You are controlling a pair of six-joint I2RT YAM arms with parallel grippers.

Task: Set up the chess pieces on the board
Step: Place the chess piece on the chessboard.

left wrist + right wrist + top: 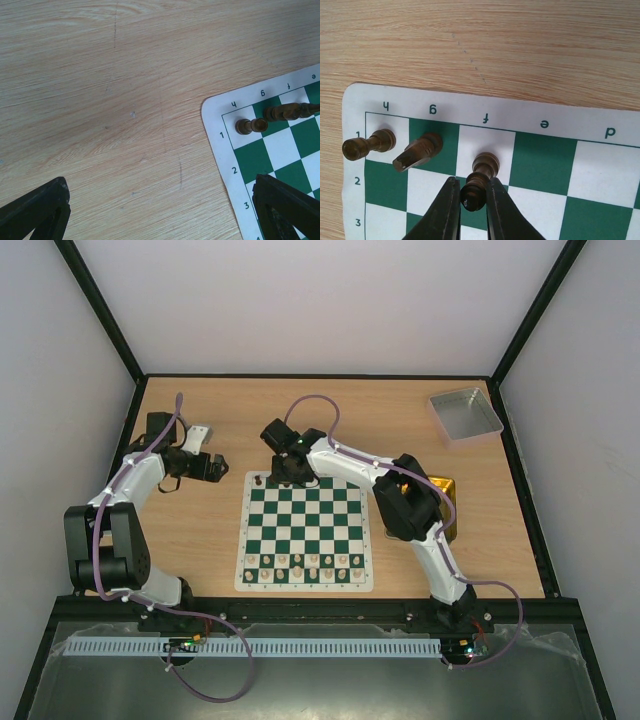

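My wooden surface [200,540] carries the green-and-white board [305,525] at its middle. My left tool [160,200] hangs wide open and empty over bare wood by the board's corner. My right tool [472,185] is pinched on a dark bishop [484,167] standing on f1. The dark knight [420,151] is on g1 and the rook [370,144] on h1.

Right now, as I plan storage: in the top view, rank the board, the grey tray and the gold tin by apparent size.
1. board
2. grey tray
Unranked: gold tin, because the right arm hides most of it.
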